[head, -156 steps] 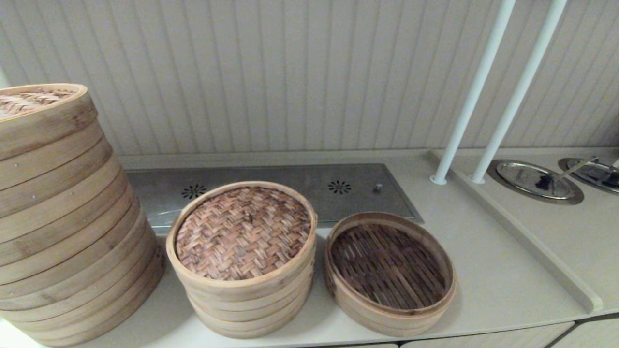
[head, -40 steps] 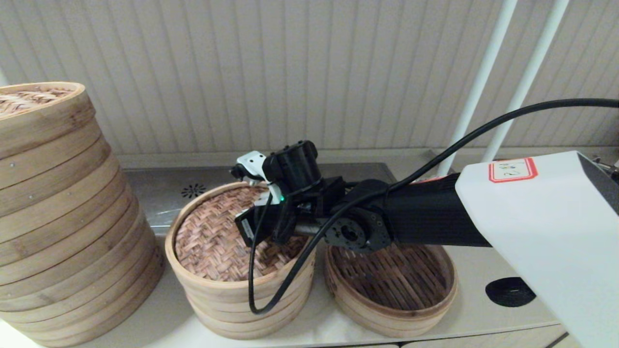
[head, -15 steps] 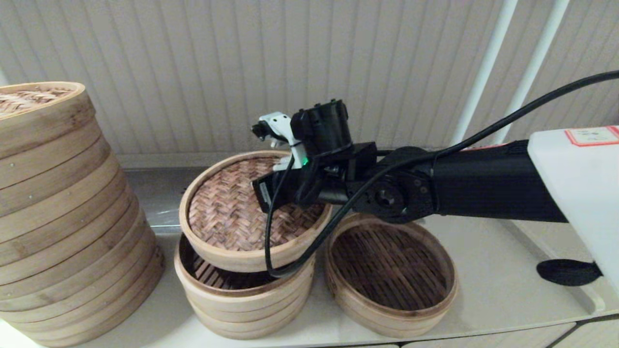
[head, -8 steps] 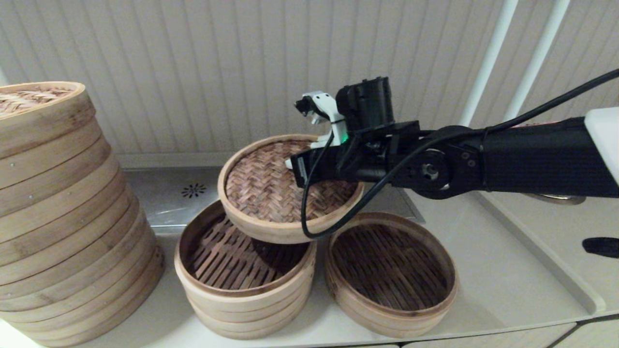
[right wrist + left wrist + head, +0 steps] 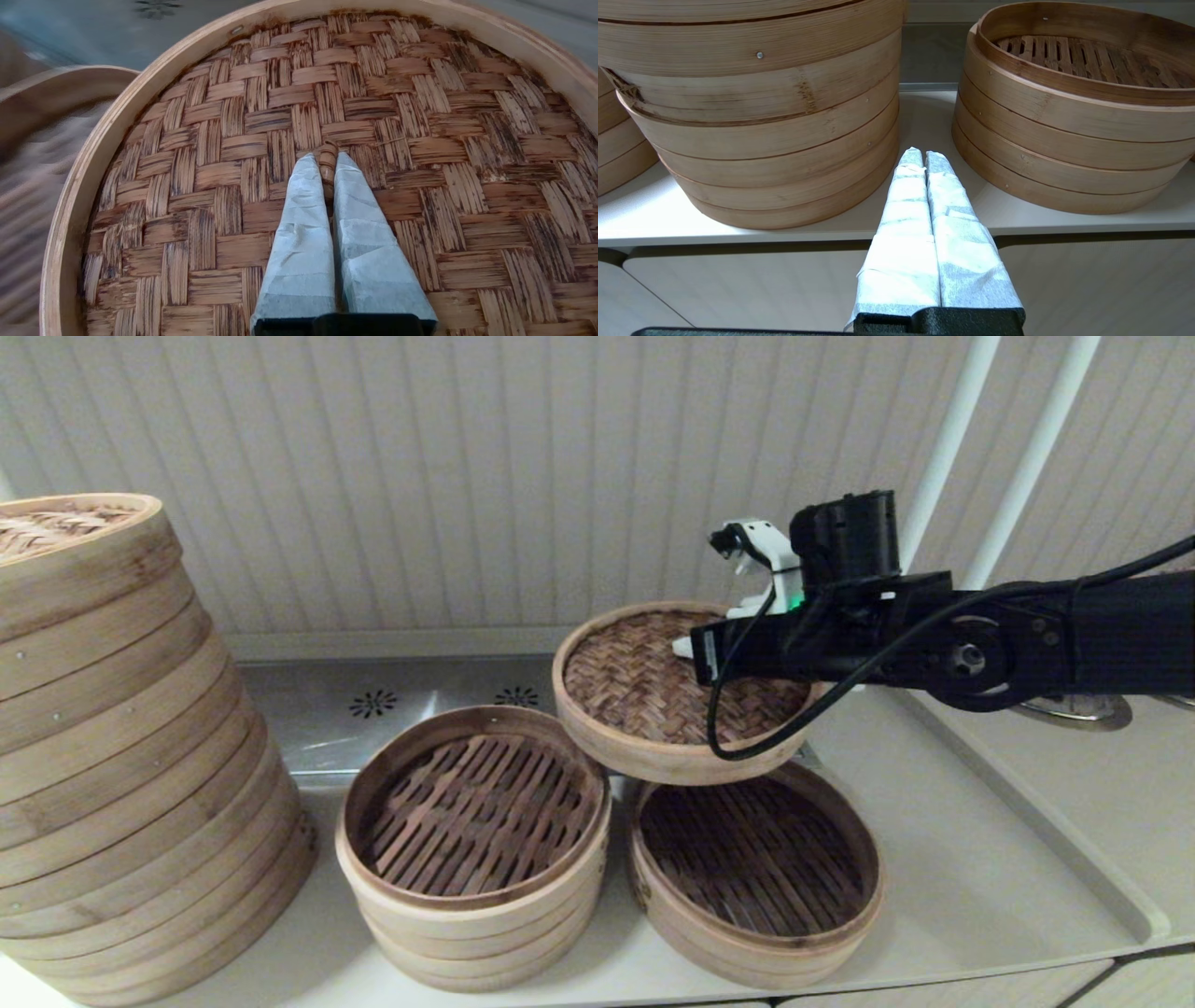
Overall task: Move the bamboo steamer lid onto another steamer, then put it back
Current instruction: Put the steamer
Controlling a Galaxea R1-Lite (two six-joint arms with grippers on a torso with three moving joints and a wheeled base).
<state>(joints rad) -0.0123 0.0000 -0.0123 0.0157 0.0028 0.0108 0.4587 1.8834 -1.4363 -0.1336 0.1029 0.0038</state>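
Note:
The bamboo steamer lid (image 5: 644, 695), with its reddish-brown herringbone top and pale hoop, hangs in the air over the back-left part of the low single steamer (image 5: 756, 868). It is slightly tilted and clear of the steamer's rim. My right gripper (image 5: 327, 158) is shut on the small loop handle at the centre of the lid (image 5: 224, 140). In the head view its wrist covers the lid's right side. The several-tier stack (image 5: 476, 849) stands uncovered, its wide slats showing. My left gripper (image 5: 919, 156) is shut and empty, low before the counter's front edge, between two stacks.
The very tall wide stack (image 5: 121, 756) fills the left. Behind the steamers lies a steel panel (image 5: 373, 705) with vent holes, then the ribbed wall. Two white poles (image 5: 943, 448) rise at the back right. A raised ledge (image 5: 1027, 803) bounds the counter on the right.
My right gripper lifted the lid off the several-tier stack and carried it right. It now hovers above the low single steamer. The several-tier stack is left uncovered.

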